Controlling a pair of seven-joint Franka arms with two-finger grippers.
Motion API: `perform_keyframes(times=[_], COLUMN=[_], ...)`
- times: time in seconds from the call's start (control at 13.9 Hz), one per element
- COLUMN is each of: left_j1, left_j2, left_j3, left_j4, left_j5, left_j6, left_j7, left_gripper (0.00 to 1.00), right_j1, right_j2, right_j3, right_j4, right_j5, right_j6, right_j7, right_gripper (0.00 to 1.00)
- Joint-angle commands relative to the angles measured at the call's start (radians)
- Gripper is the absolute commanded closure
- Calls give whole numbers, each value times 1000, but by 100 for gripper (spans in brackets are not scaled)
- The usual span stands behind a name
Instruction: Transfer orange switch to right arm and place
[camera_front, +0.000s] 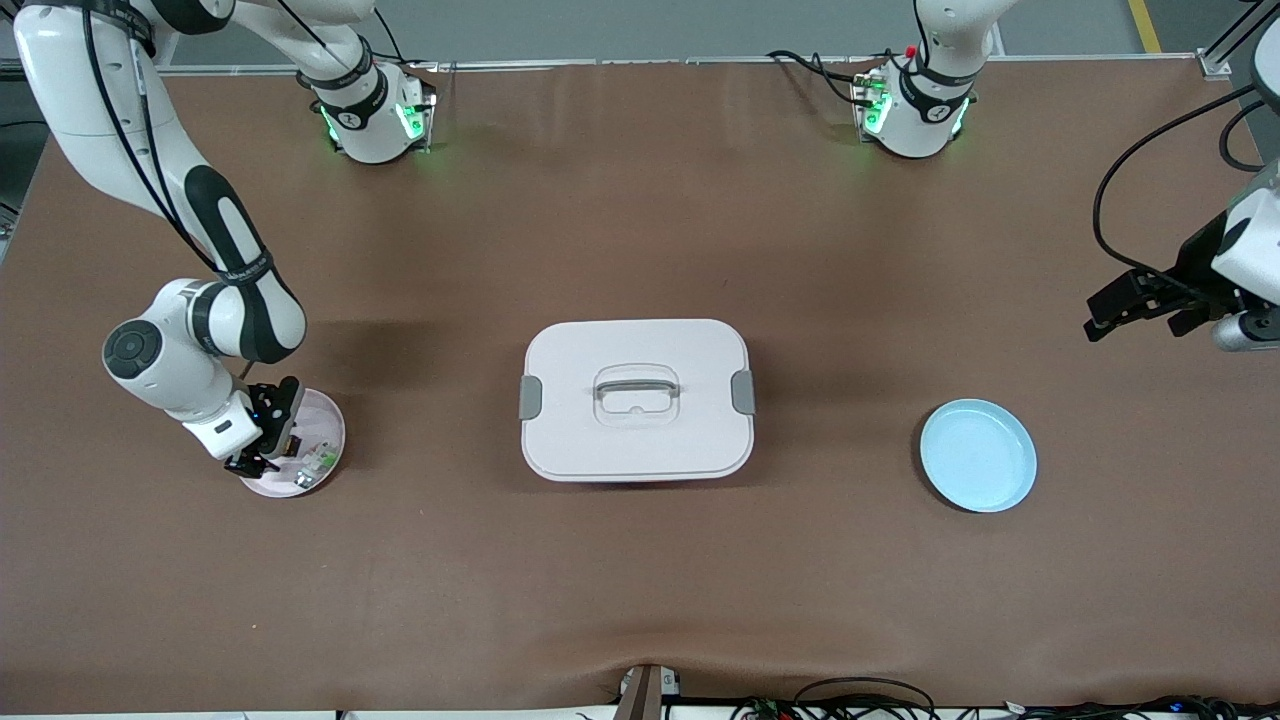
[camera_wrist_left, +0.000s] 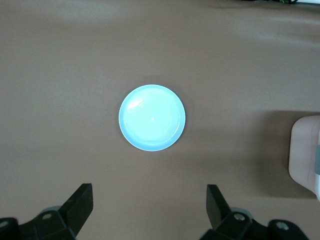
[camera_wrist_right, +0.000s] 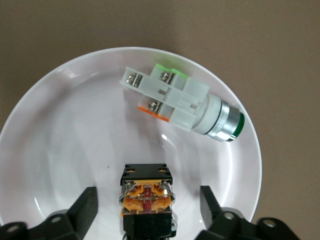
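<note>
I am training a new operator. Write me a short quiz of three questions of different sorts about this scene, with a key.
1. True or false: the right gripper is open, its fingers on either side of the small black block with the orange middle, the orange switch.
2. Multiple choice: the white-and-green push-button part lies on A) the round light blue plate, B) the round pale pink plate, C) the white lidded box.
3. Fill in: the open left gripper hangs above the table near the ____ plate.

Key: 1 true; 2 B; 3 light blue.

Even overhead light, soft shadows, sharp focus, faint glare on blue plate (camera_wrist_left: 152, 117)
</note>
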Motion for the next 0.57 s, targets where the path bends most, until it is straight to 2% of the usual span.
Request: perform_keyframes(times=[0.0, 0.29, 0.36, 0.5], left_j1=[3, -20, -61, -214], left_j2=[6, 6, 5, 5], left_j3=[-5, 3, 48, 208], left_j4=[32, 40, 40, 40], left_j5=[-13, -12, -9, -7], left_j6=[-33, -35, -36, -59], left_j7=[0, -2, -2, 0], left_gripper=[0, 0, 0, 0], right_j1=[-1, -1, 0, 0], right_j2=[-5, -68, -80, -123], right_j3=[3, 1, 1, 1], right_j4=[3, 29, 55, 118], right_j5=[-22, -22, -24, -27], right_j6=[-20, -170, -232, -393], right_j7=[43, 49, 74, 199], right_gripper=[0, 0, 0, 0])
